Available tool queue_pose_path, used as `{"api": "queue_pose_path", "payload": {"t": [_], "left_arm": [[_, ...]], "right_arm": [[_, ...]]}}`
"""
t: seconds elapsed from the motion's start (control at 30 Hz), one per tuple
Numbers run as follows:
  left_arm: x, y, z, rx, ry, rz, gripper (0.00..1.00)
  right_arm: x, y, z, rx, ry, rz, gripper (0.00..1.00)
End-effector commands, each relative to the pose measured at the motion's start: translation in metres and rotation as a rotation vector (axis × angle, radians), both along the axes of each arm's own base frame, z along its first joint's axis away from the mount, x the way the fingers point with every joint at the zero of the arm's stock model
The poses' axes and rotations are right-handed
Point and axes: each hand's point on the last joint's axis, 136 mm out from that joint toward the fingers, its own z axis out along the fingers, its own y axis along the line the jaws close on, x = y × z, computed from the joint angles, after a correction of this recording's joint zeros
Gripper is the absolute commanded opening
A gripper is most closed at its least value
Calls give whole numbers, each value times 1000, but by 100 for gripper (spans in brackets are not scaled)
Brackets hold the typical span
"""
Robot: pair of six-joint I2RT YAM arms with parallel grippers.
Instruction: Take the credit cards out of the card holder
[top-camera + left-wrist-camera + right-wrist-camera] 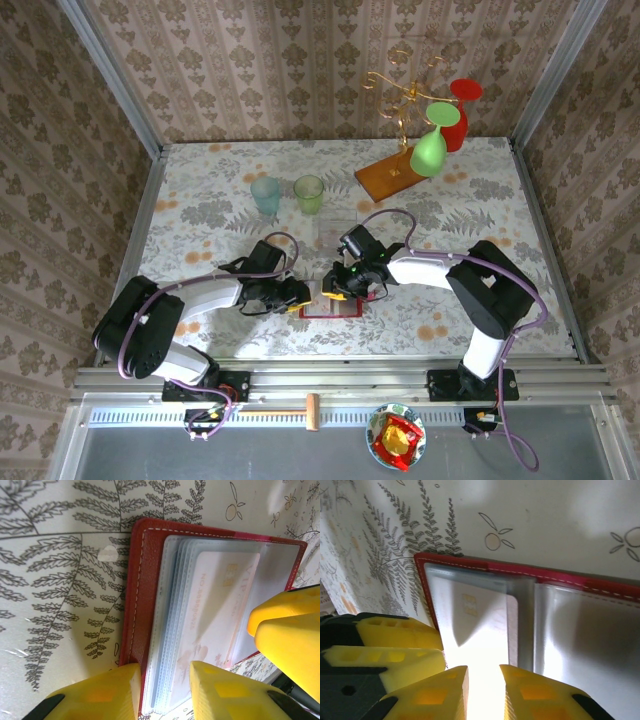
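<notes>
1. The card holder (345,315) lies open and flat on the leaf-patterned table (200,220), at the near middle, between the two arms. It is red, with cloudy clear sleeves fanned inside.
2. A credit card (225,605), pale pink-white, sits in the top sleeve on the holder's left half. In the right wrist view its far end lies under the sleeve film.
3. Handling, as a judgement: the card looks light, thin and stiff, with a slick face. It should slide lengthwise if pinched at its exposed end. The soft, light holder would likely drag along unless it is pinned down.
4. The left gripper (165,667) sits at the holder's left edge. Its yellow fingers stand partly apart, with the red cover strip and the sleeve edges between the tips. I cannot tell whether they clamp or only press.
5. The right gripper (483,670) meets the holder from the far side. Its fingers show a narrow gap, and the card's brightly lit face runs into that gap. I cannot tell whether the card is actually pinched.
</notes>
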Motion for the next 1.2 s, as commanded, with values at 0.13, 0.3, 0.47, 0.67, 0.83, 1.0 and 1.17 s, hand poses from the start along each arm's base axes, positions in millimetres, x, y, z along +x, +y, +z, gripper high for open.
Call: {"api": "queue_pose_path", "payload": {"t": [0.13,0.3,0.47,0.67,0.83,1.0,1.17], "left_arm": [[-4,3,-3,-3,24,12,33],[-4,2,-3,-4,25,12,33],[-4,3,-4,-2,27,14,33],[-5,3,-4,-5,29,13,33],[-4,3,-4,-5,27,15,33],[-4,2,-3,-7,26,15,33],[-1,0,5,-14,9,12,33]], "right_arm": [[-8,0,-9,-14,38,7,25],[-10,-2,-13,-29,47,11,26],[-11,-6,-16,-52,50,13,26],[-12,-14,-16,-98,34,18,26],[-10,-20,-12,-133,11,23,26],[-7,-24,-8,-159,-13,27,26],[-4,-24,2,-152,-46,18,27]]}}
